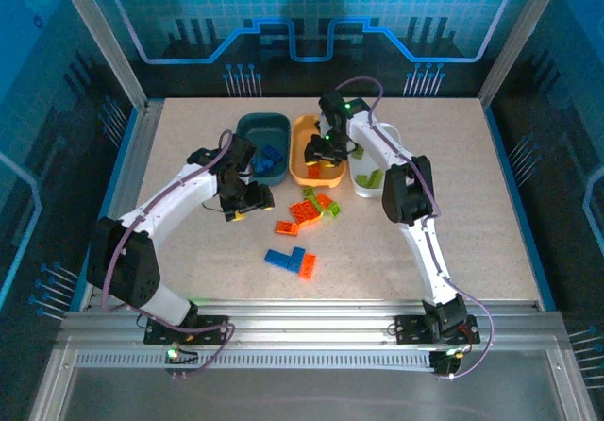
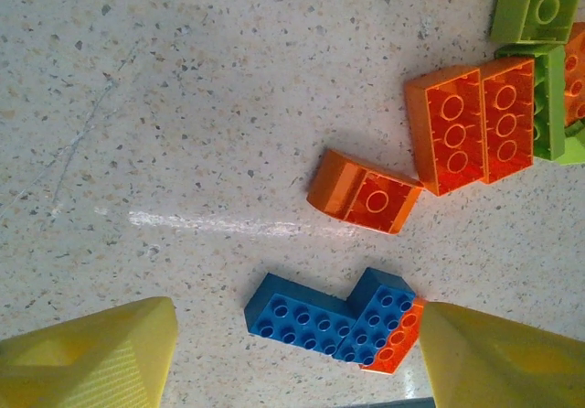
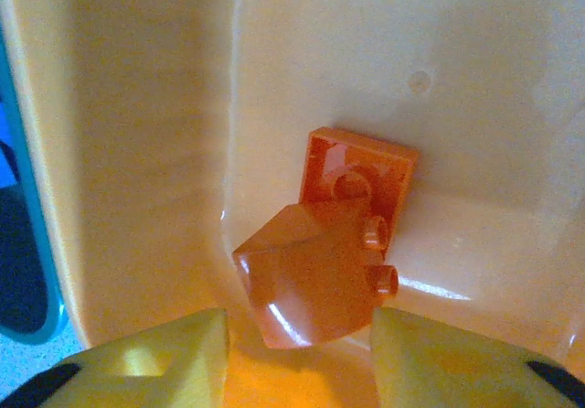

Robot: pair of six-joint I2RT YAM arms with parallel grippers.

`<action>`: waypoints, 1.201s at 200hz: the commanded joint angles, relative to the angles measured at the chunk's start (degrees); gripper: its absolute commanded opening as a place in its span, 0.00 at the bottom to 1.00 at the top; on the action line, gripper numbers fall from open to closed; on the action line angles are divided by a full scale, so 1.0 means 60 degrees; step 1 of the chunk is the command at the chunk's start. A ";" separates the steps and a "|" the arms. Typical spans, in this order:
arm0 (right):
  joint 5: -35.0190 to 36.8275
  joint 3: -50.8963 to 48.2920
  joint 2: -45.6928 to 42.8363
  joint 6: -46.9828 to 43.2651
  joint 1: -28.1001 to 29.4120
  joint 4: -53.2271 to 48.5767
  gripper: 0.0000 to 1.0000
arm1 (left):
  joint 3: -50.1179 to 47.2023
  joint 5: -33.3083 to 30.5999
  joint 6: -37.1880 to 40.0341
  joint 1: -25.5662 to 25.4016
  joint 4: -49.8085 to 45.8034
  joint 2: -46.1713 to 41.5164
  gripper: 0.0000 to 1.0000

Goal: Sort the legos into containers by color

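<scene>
- Orange plastic surrounds the right gripper (image 3: 300, 335): its yellow fingers (image 3: 146, 362) stand apart at the bottom of the frame, inside the orange tub (image 3: 137, 152).
- We see a sloped orange brick (image 3: 311, 284) whose lower corner sits between those fingertips, unpinched, with a sliver of tub showing on its left. Its upper edge overlaps an upturned orange brick (image 3: 361, 175).
- From above, the teal tub (image 1: 247, 124) lies left of the orange one and the white tub (image 1: 357, 187) lies right.
- The left gripper (image 2: 297, 335) is spread wide and empty. A blue brick cluster (image 2: 320, 316) lies on the table (image 2: 183, 106) between its fingers.
- Loose orange bricks (image 2: 471, 129) and lime bricks (image 2: 539, 5) lie toward the upper right.
</scene>
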 commanded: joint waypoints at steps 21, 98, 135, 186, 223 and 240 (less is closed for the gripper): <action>0.0047 -0.0897 -0.2082 -0.0182 0.0051 -0.0327 0.50 | -0.0220 0.0290 -0.0073 -0.0166 0.0067 0.0029 0.73; 0.0254 -0.6666 -0.6299 -0.0428 0.0932 0.0931 0.55 | -0.2093 0.0468 -0.0184 -0.0746 0.0891 -0.0327 0.76; 0.0192 -0.8682 -0.7067 -0.0060 0.1482 0.1591 0.55 | -0.3035 0.1045 -0.1418 -0.1185 0.1728 -0.0416 0.80; 0.0297 -0.8959 -0.7082 -0.0106 0.1986 0.1717 0.55 | -0.4253 0.1928 -0.6094 -0.1581 0.3605 -0.0654 0.99; 0.0318 -0.9133 -0.7206 -0.0116 0.2001 0.1813 0.55 | -0.5296 0.1839 -0.9478 -0.1609 0.4712 -0.1245 0.99; 0.0366 -0.9292 -0.7332 -0.0090 0.2002 0.1885 0.55 | -0.5477 0.1532 -1.0197 -0.1603 0.4745 -0.1413 0.99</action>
